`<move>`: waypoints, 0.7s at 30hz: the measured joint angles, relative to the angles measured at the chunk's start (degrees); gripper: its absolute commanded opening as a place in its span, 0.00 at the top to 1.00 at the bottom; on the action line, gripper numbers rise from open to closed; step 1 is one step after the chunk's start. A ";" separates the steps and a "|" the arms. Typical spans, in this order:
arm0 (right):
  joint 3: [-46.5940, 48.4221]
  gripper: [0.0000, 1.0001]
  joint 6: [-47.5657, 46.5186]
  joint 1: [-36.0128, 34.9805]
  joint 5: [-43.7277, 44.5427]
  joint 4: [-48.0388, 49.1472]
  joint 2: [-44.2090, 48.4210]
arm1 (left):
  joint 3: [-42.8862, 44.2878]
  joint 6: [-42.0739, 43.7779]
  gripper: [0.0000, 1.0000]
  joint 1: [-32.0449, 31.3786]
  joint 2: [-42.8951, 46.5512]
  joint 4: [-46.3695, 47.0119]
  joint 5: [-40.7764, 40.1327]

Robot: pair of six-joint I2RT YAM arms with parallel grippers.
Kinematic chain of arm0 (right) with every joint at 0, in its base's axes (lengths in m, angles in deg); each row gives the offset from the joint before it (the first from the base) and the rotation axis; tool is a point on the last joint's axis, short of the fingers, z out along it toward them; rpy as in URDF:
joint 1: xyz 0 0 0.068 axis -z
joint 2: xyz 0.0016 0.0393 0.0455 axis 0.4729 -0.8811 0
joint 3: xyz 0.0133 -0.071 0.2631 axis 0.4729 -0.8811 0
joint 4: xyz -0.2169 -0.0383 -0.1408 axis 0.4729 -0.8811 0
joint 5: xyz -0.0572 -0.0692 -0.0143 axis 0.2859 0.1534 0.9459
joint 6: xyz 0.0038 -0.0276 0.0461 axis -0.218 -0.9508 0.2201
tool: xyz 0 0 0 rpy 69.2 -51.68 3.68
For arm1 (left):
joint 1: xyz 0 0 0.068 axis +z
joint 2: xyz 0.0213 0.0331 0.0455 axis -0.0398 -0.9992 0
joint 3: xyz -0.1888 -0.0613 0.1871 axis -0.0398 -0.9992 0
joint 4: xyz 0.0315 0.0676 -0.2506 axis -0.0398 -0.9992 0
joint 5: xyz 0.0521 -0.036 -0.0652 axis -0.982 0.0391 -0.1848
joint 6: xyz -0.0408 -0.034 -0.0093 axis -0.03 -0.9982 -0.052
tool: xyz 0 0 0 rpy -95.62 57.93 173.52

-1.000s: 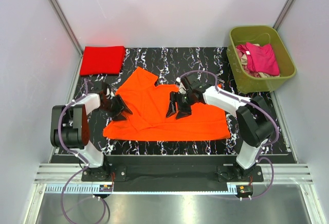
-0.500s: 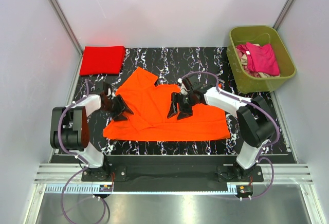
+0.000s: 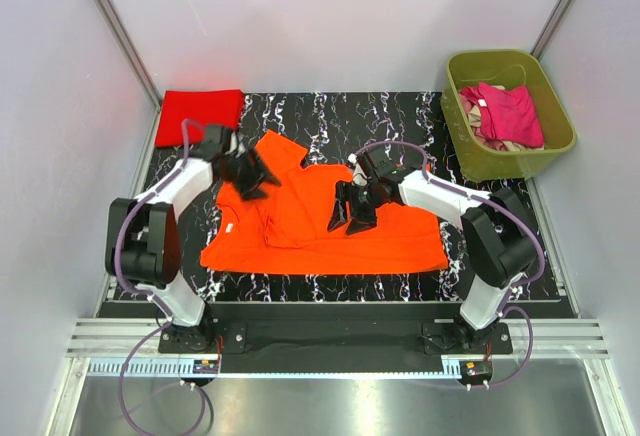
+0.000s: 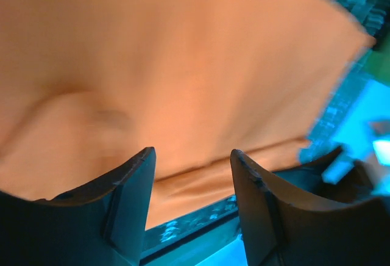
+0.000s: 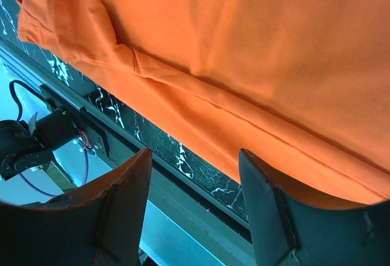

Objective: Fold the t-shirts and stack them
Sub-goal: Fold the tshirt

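Holding jaws apart, left gripper (image 3: 264, 177) and right gripper (image 3: 347, 222) overhang the creased orange t-shirt (image 3: 300, 211).

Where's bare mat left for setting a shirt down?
Bare: the back strip of black marbled mat between the folded red cloth shirt and the olive-green plastic tub. Crowded: the centre, under the spread bright orange shirt, the left claw and right claw.

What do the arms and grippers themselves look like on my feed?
The left arm and right arm are white with black joints, a purple cable looping along each. The left gripper and right gripper are black, with two broad curved fingers.
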 measured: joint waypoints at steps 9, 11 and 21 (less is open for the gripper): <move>-0.04 0.34 0.59 0.70 -1.51 0.74 0.00 | 7.23 6.67 0.36 0.31 3.08 -1.07 0.02; -0.02 0.35 0.59 0.70 -2.12 1.22 -0.02 | 2.99 8.83 0.41 4.87 7.04 -3.15 -0.52; 16.22 0.54 -0.79 -5.73 -2.62 1.70 -12.22 | -11.87 13.05 0.51 10.27 12.83 -6.49 1.44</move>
